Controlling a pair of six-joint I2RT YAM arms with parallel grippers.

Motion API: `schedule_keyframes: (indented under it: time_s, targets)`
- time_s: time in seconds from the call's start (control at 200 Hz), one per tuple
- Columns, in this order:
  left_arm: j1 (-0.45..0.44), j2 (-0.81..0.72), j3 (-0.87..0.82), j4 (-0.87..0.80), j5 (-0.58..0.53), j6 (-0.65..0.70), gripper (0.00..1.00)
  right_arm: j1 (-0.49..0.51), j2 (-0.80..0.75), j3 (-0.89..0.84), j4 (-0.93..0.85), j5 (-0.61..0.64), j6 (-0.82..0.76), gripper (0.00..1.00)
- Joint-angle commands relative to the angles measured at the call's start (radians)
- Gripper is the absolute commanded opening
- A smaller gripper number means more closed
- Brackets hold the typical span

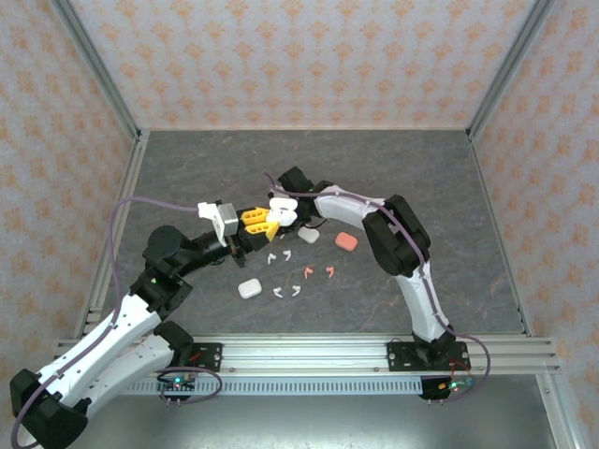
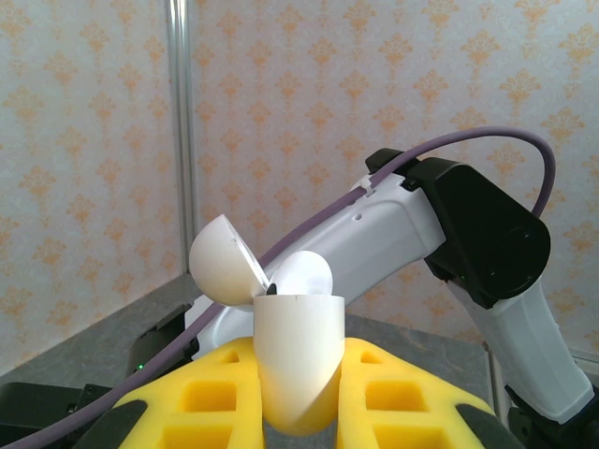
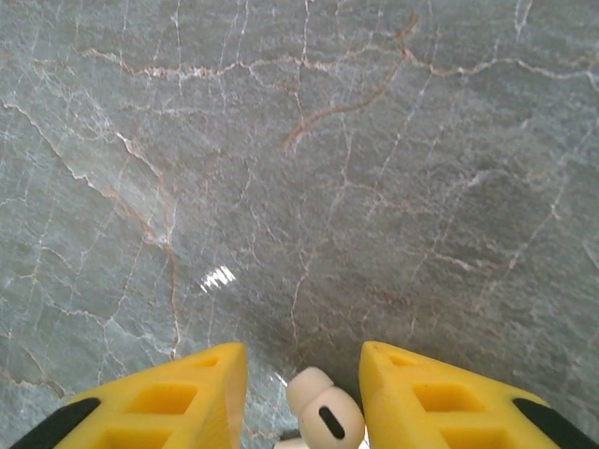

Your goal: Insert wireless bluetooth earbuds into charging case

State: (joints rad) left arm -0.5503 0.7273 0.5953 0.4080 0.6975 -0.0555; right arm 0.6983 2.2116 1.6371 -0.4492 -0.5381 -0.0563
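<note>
Yellow-fingered left gripper [image 2: 298, 388] clamps the smooth white pebble-shaped charging case [image 2: 295, 337], lid open, while beside it the right gripper [image 3: 301, 354] stands parted around a glossy rounded earbud [image 3: 326, 416].

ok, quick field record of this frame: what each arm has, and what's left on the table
left fingers: shut on open white case, lid flipped back
right fingers: white earbud between them; cannot tell if it is gripped
arms: both meet near mid-table in the top view
table: loose white earbuds, two salmon-pink earbuds
other cases: near white case, far white case, salmon case, all lying on the table
</note>
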Motion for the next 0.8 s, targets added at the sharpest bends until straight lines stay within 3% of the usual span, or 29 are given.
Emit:
schedule_keyframes:
  time_s: [0.0,0.255,0.611,0.796]
  targets:
    - [-0.007,-0.003,0.011,0.009,-0.015,0.002,0.0,0.007,-0.039,-0.036,-0.094,0.037,-0.028,0.37]
    - [-0.008,0.002,0.012,0.008,-0.016,0.0,0.0,0.007,-0.037,-0.04,-0.126,0.09,-0.063,0.36]
    - [-0.008,0.012,0.018,0.009,-0.015,-0.001,0.0,0.007,-0.039,-0.044,-0.11,0.099,-0.061,0.18]
    - [-0.007,0.011,0.017,0.006,-0.015,-0.002,0.0,0.005,-0.115,-0.089,-0.053,0.136,-0.05,0.17]
